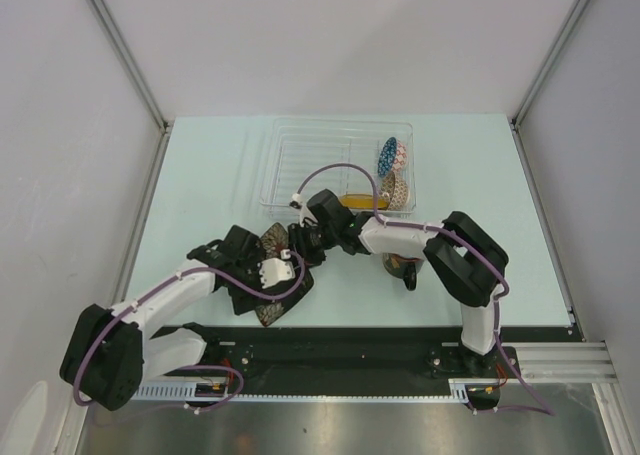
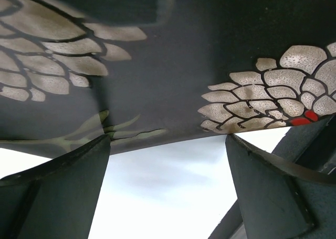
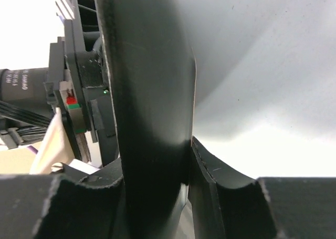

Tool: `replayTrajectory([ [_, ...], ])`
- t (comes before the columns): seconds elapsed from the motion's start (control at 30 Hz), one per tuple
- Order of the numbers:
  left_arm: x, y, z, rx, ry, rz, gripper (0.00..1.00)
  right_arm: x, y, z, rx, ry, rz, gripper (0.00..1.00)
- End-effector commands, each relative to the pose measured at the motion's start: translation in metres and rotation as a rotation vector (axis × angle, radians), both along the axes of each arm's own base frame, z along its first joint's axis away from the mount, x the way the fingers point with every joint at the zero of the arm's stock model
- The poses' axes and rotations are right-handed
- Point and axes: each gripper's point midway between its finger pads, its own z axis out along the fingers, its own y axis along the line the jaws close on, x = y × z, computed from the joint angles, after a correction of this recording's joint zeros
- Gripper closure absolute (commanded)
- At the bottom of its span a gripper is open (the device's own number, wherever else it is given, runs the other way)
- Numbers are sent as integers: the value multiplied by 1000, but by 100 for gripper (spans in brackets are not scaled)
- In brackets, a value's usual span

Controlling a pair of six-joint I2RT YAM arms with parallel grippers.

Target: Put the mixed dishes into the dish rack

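While dark square plate (image 3: 152, 65) sits edge-on inside right claw (image 3: 157, 163), left claw (image 2: 168, 140) gapes.

Lab cell: white panel walls (image 1: 340, 35)

The left arm (image 1: 170, 297) and right arm (image 1: 395, 237) are each built of white tubular links alternating with bulky black joint housings, with a purple cable (image 1: 340, 168) looping along the outside from base to wrist. The claw fingers (image 2: 58, 191) are matte black wedges with bevelled edges; a black cylindrical housing (image 3: 21, 84) bears small white lettering beside a red-and-green label (image 3: 71, 100).
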Motion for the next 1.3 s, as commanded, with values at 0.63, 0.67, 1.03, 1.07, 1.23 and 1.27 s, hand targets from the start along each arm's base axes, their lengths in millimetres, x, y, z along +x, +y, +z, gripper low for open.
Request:
replayTrajectory([
  [0.63,110,57,207,-440,-552,536,0,16,-21,91,17,-402,101,100],
  [0.67,117,67,206,-447,-524,594,0,16,-21,105,48,-433,103,100],
  [1.03,145,72,224,-651,-362,721,1,40,-32,264,281,-974,136,100],
  [1.07,144,71,226,-659,-361,723,0,55,-40,281,268,-1036,119,100],
  [1.23,149,64,217,-704,-285,754,0,108,-62,350,78,-1474,133,100],
  [1.27,151,62,217,-714,-274,751,1,126,-72,359,-27,-1621,145,100],
])
